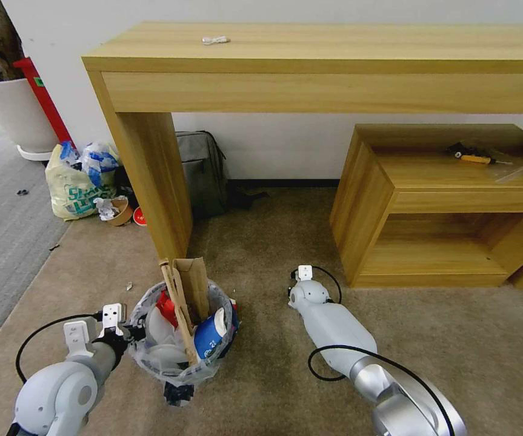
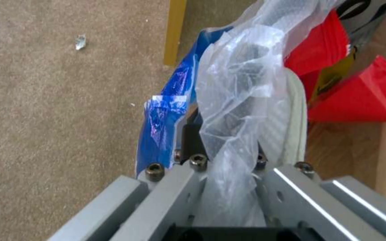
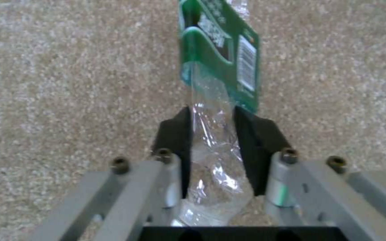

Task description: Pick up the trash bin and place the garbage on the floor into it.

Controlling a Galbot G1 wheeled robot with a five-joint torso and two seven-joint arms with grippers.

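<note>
the trash bin [image 1: 179,339] is held at its rim by the left gripper [image 1: 133,330], whose pads are clamped on the bin wall and a bunched fold of the crinkly liner [image 2: 238,110], presumably so the bin can be carried along and kept close to each piece of litter. just beyond that gripper, inside the bin, a cardboard scrap [image 1: 191,287], a wooden stick [image 1: 176,318], a blue-white paper cup [image 1: 211,333] and a red wrapper [image 2: 349,90] are already stowed. the right gripper [image 3: 213,134] is lowered to the floor [image 1: 261,242], well apart from the bin, and its 2 black fingers [image 3: 175,140] are closing on a crushed clear plastic wrapper with a green printed part, which lies lengthwise between them and reaches out ahead; it is judged best gripped at the narrow end for a firm hold. the beige-tan carpet is short-piled. a wooden desk [image 1: 334,60] and a low wooden shelf [image 1: 449,200] are set against the white wall beyond both grippers, and a yellowish shopping bag [image 1: 79,181] is left off toward the left gripper's side.
</note>
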